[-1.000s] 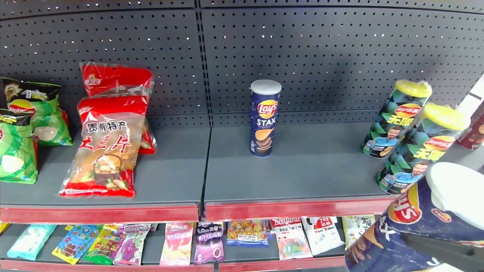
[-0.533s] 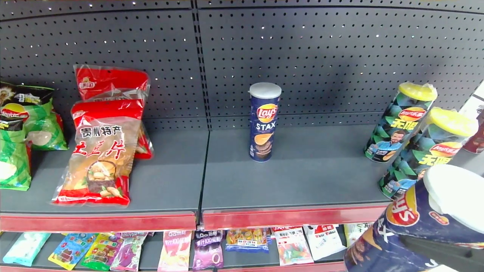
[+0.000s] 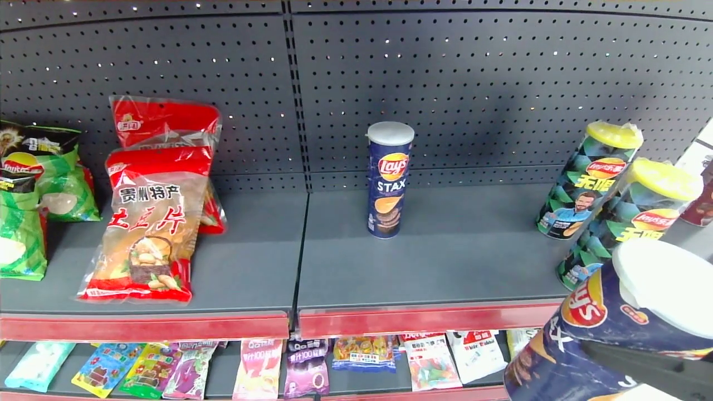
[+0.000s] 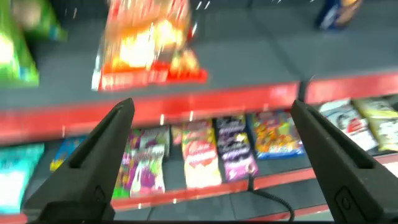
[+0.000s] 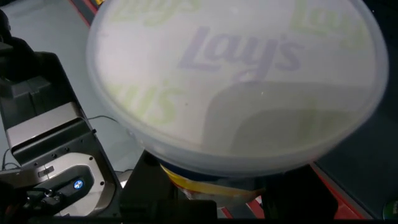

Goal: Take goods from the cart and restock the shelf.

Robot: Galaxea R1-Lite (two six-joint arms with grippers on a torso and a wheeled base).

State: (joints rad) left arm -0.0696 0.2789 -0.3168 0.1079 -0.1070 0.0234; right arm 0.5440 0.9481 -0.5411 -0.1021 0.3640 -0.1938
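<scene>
A blue chips can with a white lid (image 3: pixel 613 317) hangs tilted at the lower right of the head view, in front of the shelf's red front edge (image 3: pixel 423 320). My right gripper (image 3: pixel 640 359) is shut on it from the right. The can's lid (image 5: pixel 236 81) sits close up in the right wrist view. A matching blue can (image 3: pixel 390 178) stands upright mid-shelf near the pegboard. My left gripper (image 4: pixel 212 104) is open and empty, its fingers (image 4: pixel 93 162) spread before the red edge (image 4: pixel 186 106) and the lower shelf.
Two green cans with yellow lids (image 3: pixel 590 178) (image 3: pixel 635 217) stand at the shelf's right end. Red snack bags (image 3: pixel 150 223) and green chip bags (image 3: pixel 33 189) lie at the left. Bare shelf (image 3: pixel 462 256) surrounds the standing blue can. Candy packets (image 3: pixel 306 362) fill the lower shelf.
The head camera shifted early on, sliding the whole picture. Since then the held can has moved slightly left and up; the shelf goods have stayed put.
</scene>
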